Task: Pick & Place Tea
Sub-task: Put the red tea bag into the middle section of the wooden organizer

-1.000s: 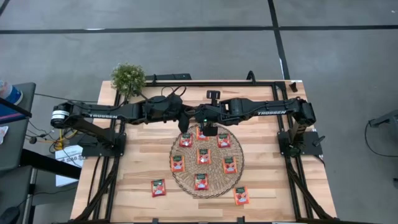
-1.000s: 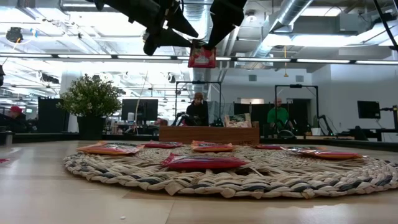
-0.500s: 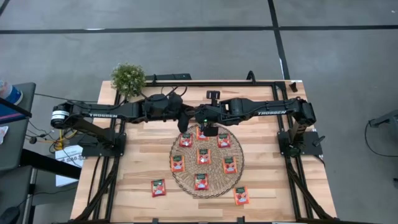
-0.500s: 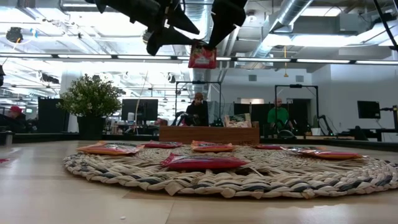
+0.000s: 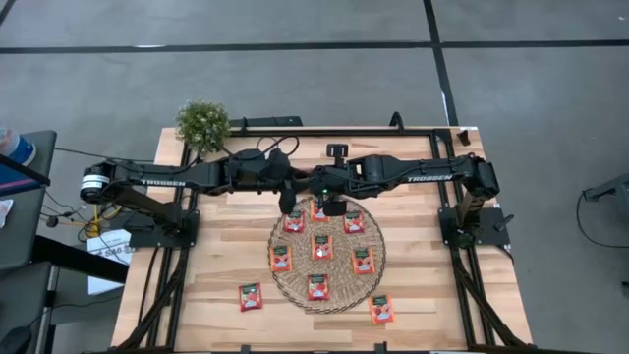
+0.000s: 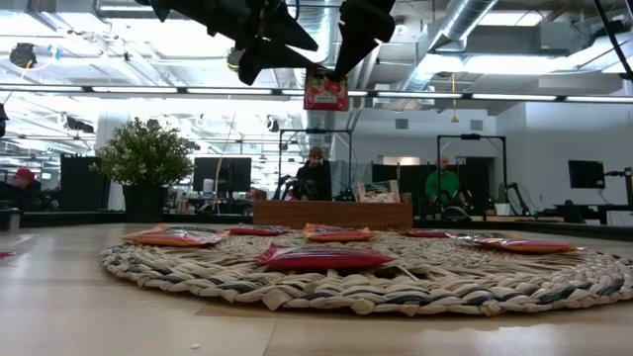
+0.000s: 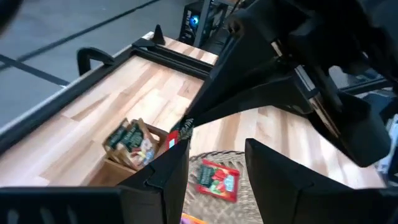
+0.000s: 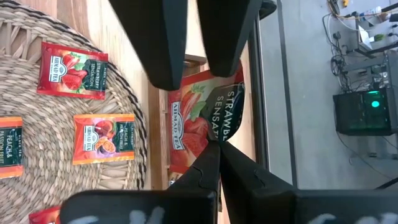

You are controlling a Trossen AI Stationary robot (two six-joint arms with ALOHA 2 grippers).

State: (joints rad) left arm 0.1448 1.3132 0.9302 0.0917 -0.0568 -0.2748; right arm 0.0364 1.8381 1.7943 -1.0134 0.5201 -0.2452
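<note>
Tea sachet (image 6: 326,88) hangs high above the woven mat (image 6: 415,282), pinched at its top edge by the right gripper (image 6: 348,61), whose fingers are closed on it (the packet dangles with its long axis vertical, printed face toward the low camera). Beside it, the left gripper (image 6: 287,49) hovers with fingers parted, holding nothing. Open air separates the hanging packet from the sachets lying flat on the mat (image 5: 321,246). Two more sachets (image 5: 251,296) lie on the bare wooden table (image 5: 216,265) just off the mat's near rim. A wooden tray (image 7: 134,146) sits at the mat's far edge, with a potted plant (image 5: 202,122) at the table's corner.
</note>
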